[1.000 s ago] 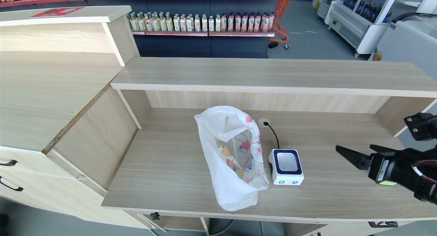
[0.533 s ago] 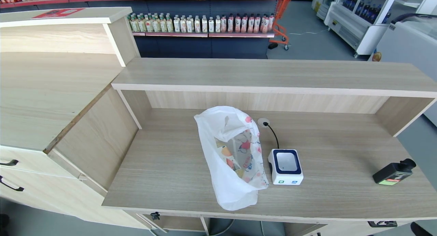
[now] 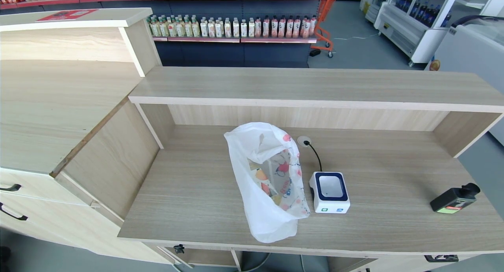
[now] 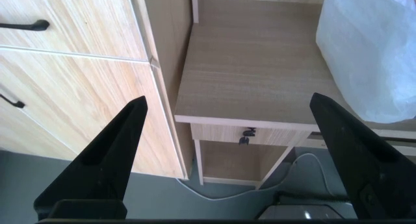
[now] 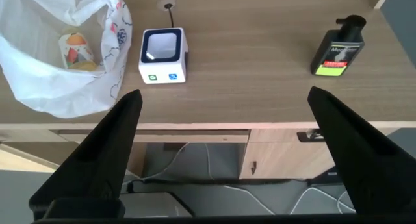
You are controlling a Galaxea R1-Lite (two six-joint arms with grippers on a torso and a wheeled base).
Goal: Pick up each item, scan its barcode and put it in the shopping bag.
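Black bottle (image 3: 454,199) sits near the counter's (image 3: 393,165) right edge, well apart from scanner (image 3: 330,192) and shopping bag (image 3: 265,181). Right gripper (image 5: 224,94) and left gripper (image 4: 229,99) are both spread wide, empty. Best to grab the bottle's body clear of the label so the barcode can face the scanner.
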